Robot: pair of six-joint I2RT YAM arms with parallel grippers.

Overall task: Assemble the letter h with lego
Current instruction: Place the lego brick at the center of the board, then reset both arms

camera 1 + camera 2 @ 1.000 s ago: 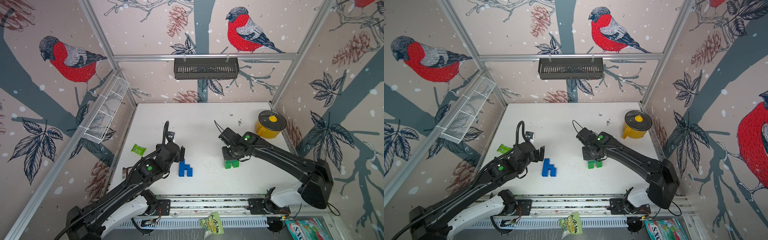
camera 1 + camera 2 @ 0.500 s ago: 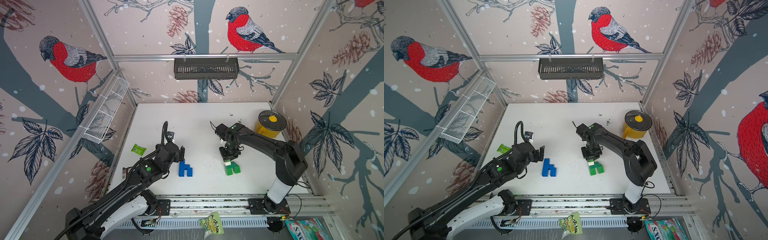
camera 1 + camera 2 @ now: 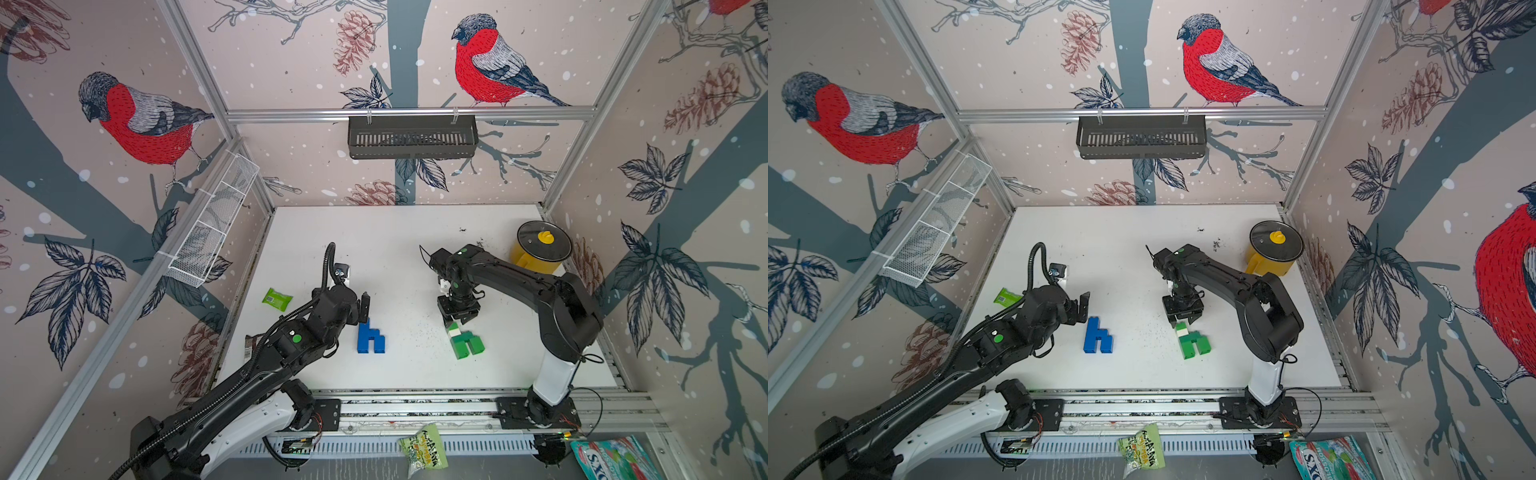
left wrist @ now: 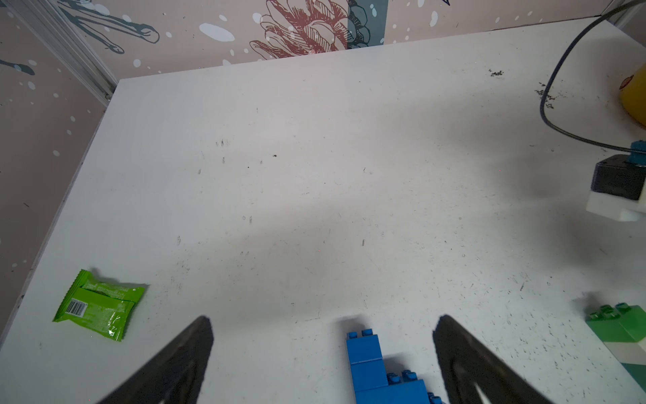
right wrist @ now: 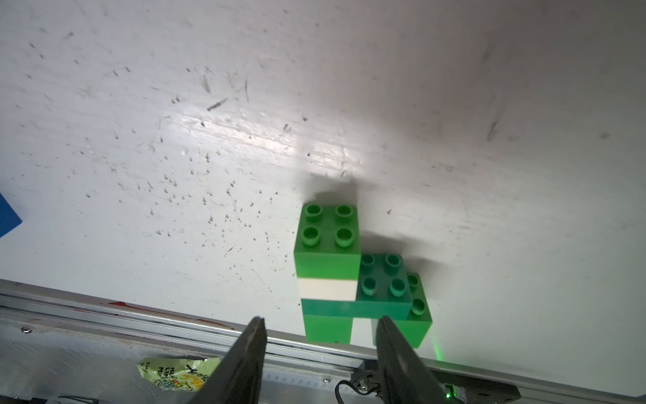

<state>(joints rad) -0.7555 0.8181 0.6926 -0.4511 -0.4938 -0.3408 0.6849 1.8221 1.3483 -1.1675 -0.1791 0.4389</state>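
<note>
On the white table (image 3: 395, 249) we see the blue h (image 3: 370, 338) and green h (image 3: 465, 343), apparently complete. Right gripper (image 5: 321, 320) parted above the green h, left gripper (image 4: 323, 319) wide, both empty. Next, we judge, a clean upward retreat.

Both top views: bright, even, diffuse light from overhead; counter (image 3: 395, 232) reads clean white. The arms throw only faint, soft-edged shadows onto it. Wide-angle bend: aluminium posts (image 3: 195, 62) bow toward the picture edges.

Right wrist view: broad glare streak on the counter beyond the green lego stack (image 5: 335, 266). Short dark shadow on the stack's side away from the counter's front edge; small green glow at that edge. Right claw (image 5: 320, 320) blurred, out of focus.

Left wrist view: greyer, with large diffuse shadow patches. Left claw (image 4: 323, 318) dark and blurred; blue lego (image 4: 370, 363) fairly sharp.
</note>
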